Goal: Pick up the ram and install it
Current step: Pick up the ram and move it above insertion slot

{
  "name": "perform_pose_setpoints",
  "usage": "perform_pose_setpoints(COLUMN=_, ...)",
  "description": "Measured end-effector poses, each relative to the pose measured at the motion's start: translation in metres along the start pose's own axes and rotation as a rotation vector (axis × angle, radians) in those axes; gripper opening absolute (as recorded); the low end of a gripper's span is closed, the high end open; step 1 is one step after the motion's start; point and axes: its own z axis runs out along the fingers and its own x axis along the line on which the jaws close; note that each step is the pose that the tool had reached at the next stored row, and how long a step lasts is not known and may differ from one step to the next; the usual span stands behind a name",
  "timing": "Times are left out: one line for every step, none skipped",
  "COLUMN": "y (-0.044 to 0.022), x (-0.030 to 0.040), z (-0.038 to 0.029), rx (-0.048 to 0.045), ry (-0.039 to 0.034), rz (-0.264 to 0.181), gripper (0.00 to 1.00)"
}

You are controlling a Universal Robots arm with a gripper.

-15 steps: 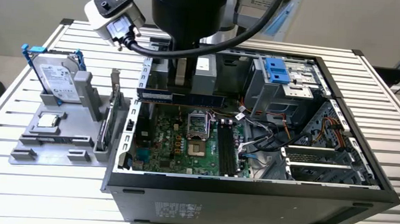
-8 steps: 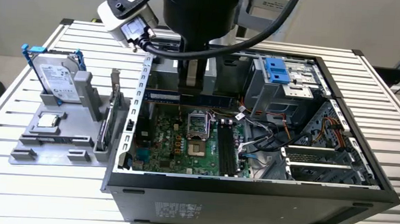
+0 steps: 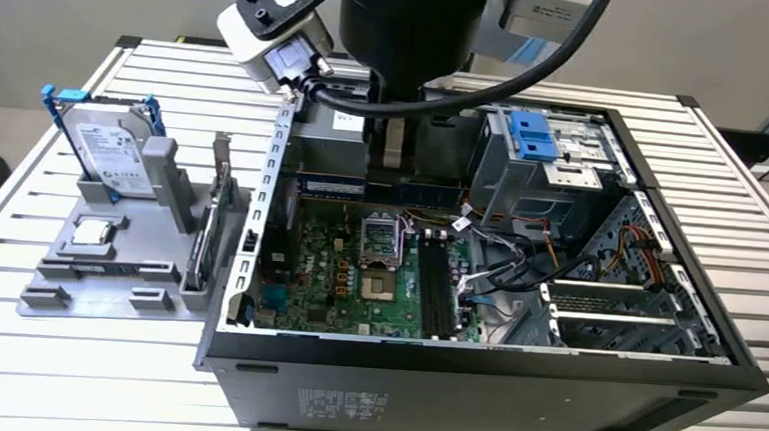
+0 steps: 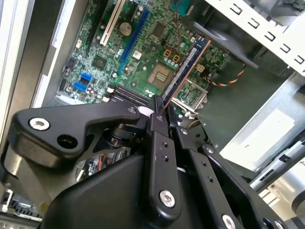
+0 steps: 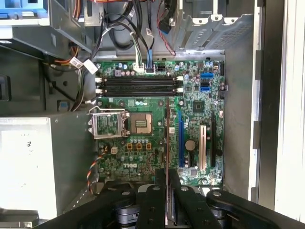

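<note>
Sticking out from the end effector's (image 4: 159, 112) grip, the ram (image 4: 187, 70) overhangs the motherboard (image 4: 147, 67).

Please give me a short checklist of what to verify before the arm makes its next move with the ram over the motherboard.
1. Ram gripped: ok, the gripper is closed on the middle of it.
2. Memory slots free: ok, they look empty.
3. Ram seated: not ok, it hangs above the motherboard, in no slot.
4. Slot latches open: cannot tell.
5. Cables off the slots: ok, they plug in beside the slots, not across them.
</note>
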Motion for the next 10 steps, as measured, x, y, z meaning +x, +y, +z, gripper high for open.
perform_pose_setpoints(y=0.0016, x=0.0001, z=-0.0001, rx=0.0000, ry=-0.0001, rz=0.000, gripper=0.00)
perform_pose_setpoints(y=0.0034, x=0.0001, z=-0.0001, rx=0.0000, ry=-0.0001, rz=0.000, gripper=0.00)
perform_pose_setpoints(y=0.0051, x=0.0002, z=-0.0001, rx=0.0000, ry=0.0000, rz=0.000, gripper=0.00)
perform_pose_setpoints(y=0.0068, x=0.0003, z=-0.0001, rx=0.0000, ry=-0.0001, rz=0.000, gripper=0.00)
perform_pose_setpoints(y=0.0085, x=0.0003, z=-0.0001, rx=0.0000, ry=-0.0001, rz=0.000, gripper=0.00)
perform_pose_setpoints(y=0.0100, x=0.0004, z=-0.0002, rx=0.0000, ry=-0.0001, rz=0.000, gripper=0.00)
perform_pose_setpoints(y=0.0118, x=0.0005, z=-0.0002, rx=0.0000, ry=-0.0002, rz=0.000, gripper=0.00)
perform_pose_setpoints(y=0.0135, x=0.0005, z=-0.0002, rx=0.0000, ry=-0.0001, rz=0.000, gripper=0.00)
perform_pose_setpoints(y=0.0151, x=0.0006, z=-0.0002, rx=0.0000, ry=-0.0001, rz=0.000, gripper=0.00)
perform_pose_setpoints(y=0.0167, x=0.0007, z=-0.0003, rx=0.0000, ry=-0.0003, rz=0.000, gripper=0.00)
